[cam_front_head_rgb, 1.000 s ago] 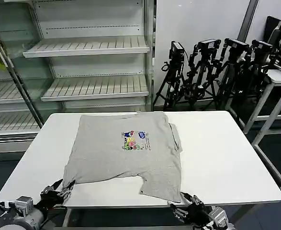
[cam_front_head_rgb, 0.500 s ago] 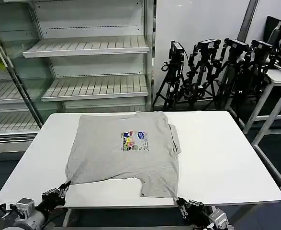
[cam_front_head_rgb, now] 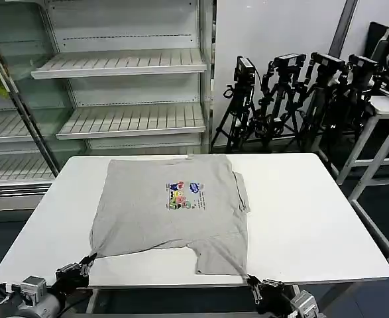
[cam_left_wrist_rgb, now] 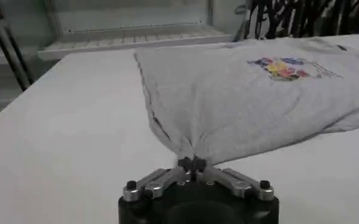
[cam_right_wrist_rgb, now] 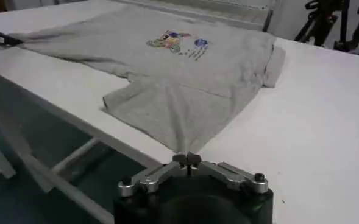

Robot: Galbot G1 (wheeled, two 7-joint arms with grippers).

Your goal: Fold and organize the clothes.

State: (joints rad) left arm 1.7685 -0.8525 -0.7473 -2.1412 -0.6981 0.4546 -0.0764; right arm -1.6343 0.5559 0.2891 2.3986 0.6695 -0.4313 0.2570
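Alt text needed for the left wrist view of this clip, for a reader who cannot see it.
The left pincer is shut on a bunched corner of a grey shirt that lies spread across a white table. The shirt has a small multicoloured chest print, and shelving stands beyond the table.

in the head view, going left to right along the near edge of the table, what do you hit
left hand pinching one shirt corner → light grey shirt with the chest print → right hand pinching the other near corner → bare white table
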